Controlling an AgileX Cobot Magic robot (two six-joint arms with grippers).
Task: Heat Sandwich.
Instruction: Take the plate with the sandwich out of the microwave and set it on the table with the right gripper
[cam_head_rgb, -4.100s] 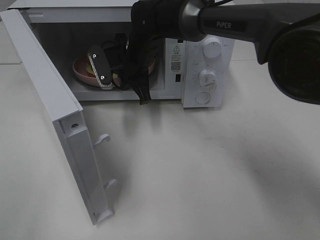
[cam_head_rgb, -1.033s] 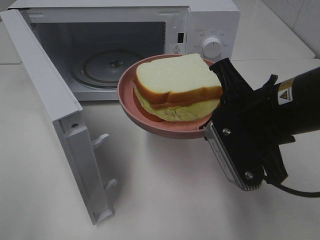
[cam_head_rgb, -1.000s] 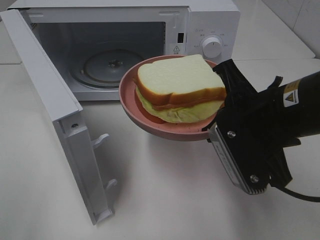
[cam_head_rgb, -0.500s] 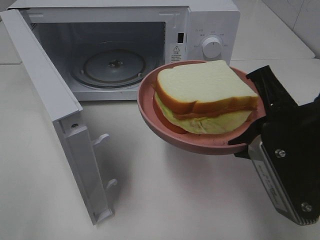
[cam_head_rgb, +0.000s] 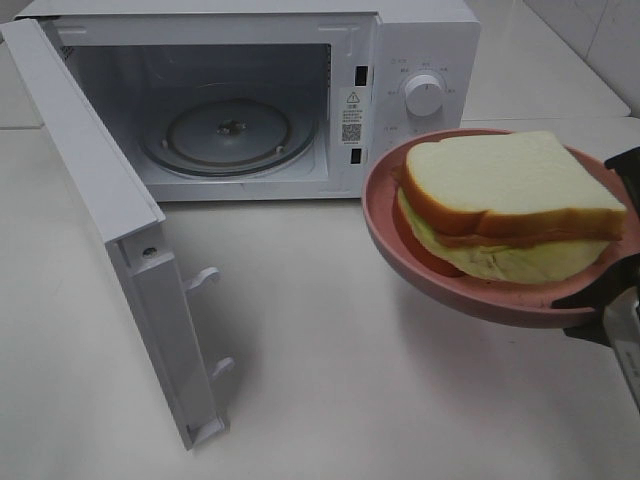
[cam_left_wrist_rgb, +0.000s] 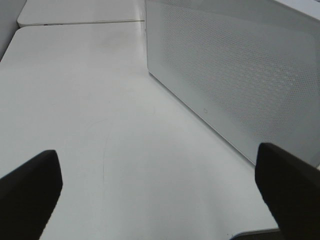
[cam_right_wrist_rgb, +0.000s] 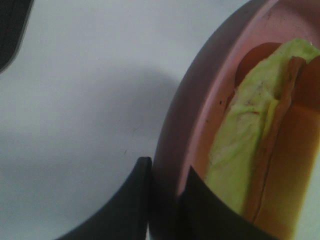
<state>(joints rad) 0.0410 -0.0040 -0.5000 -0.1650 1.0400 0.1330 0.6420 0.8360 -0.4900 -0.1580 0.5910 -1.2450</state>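
The sandwich (cam_head_rgb: 510, 205), white bread with orange-brown crust and pale green filling, lies on a round pink plate (cam_head_rgb: 400, 245) held in the air at the right, in front of the microwave's control panel. My right gripper (cam_right_wrist_rgb: 165, 200) is shut on the plate's rim; only its dark edge (cam_head_rgb: 615, 310) shows in the exterior high view. The right wrist view shows the rim between the two fingers (cam_right_wrist_rgb: 130, 200) and the green filling (cam_right_wrist_rgb: 240, 150) beside them. My left gripper (cam_left_wrist_rgb: 160, 195) is open above bare table beside the microwave's perforated side (cam_left_wrist_rgb: 235, 70); it is out of the exterior high view.
The white microwave (cam_head_rgb: 420, 40) stands at the back with its door (cam_head_rgb: 110, 220) swung wide open to the left. Its glass turntable (cam_head_rgb: 228, 130) is bare. The knob (cam_head_rgb: 424, 95) is on the right panel. White table (cam_head_rgb: 330, 380) spreads in front.
The right gripper has carried the plate and sandwich to the right and toward the camera, away from the microwave's opening. The left gripper's opening has stayed the same.
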